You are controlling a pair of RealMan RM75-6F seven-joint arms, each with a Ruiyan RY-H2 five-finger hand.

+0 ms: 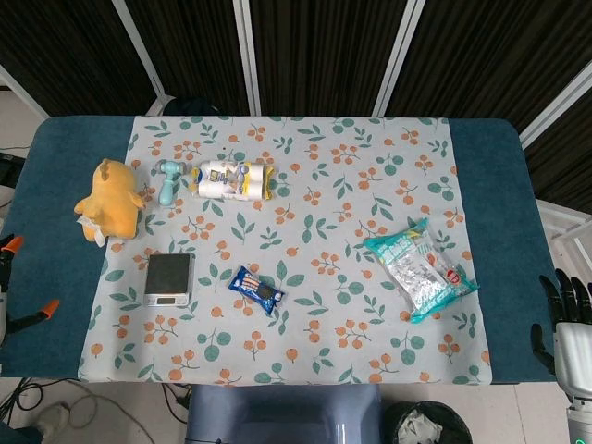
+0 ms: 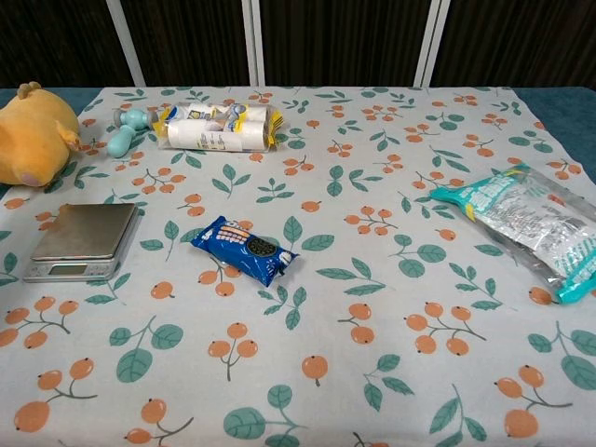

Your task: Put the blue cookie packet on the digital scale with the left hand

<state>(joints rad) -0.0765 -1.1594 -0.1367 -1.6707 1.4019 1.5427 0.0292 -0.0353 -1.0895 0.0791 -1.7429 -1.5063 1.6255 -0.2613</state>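
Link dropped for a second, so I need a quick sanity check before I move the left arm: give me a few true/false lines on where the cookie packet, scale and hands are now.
1. The cookie packet lies on the cloth, beside the scale. True.
2. The scale's platform already has something on it. False: it is bare.
3. The right hand holds the packet. False: it is at the table's right edge, holding nothing, fingers apart.
4. The plush toy sits beyond the scale, at the cloth's left edge. True.
5. The left hand is over the packet. False: it is at the table's left edge.
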